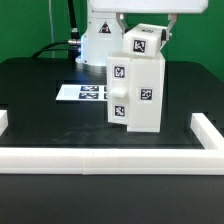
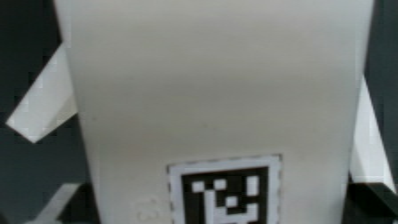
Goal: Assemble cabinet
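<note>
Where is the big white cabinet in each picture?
Exterior view: the cabinet stands upright in the middle, on the black table, just to the exterior view's right of the marker board.
Wrist view: the cabinet fills most of the picture, seen very close.
Shared landmark: a square black-and-white tag on its white face, though I cannot tell whether it is the same tag.

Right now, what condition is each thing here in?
cabinet: standing upright on the table
hand: seemingly closed on the cabinet's top, fingers at both sides
marker board: lying flat on the table
border rail: lying flat, untouched
</note>
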Controlling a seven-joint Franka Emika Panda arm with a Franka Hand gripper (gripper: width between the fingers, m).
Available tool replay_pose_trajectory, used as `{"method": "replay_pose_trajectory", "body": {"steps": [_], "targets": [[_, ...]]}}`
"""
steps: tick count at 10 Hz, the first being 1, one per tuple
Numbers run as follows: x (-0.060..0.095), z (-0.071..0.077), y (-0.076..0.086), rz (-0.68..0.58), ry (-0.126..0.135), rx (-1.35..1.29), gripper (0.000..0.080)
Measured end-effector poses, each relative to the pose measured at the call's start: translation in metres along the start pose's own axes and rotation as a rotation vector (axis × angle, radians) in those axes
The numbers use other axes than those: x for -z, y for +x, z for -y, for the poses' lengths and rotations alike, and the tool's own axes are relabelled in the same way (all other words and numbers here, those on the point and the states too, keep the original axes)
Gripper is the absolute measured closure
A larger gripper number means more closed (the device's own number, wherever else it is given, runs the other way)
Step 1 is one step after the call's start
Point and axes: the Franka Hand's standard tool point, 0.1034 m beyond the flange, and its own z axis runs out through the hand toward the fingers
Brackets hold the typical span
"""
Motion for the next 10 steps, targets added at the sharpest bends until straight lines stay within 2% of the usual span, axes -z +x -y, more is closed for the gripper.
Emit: {"method": "replay_pose_trajectory", "body": {"steps": [3,10], "targets": [[-0.0004,-0.0056,0.0009,0.001,-0.001,-0.19,0.023],[-0.0003,-0.0043,0.0014,-0.003,0.002,-0.705,0.023]]}}
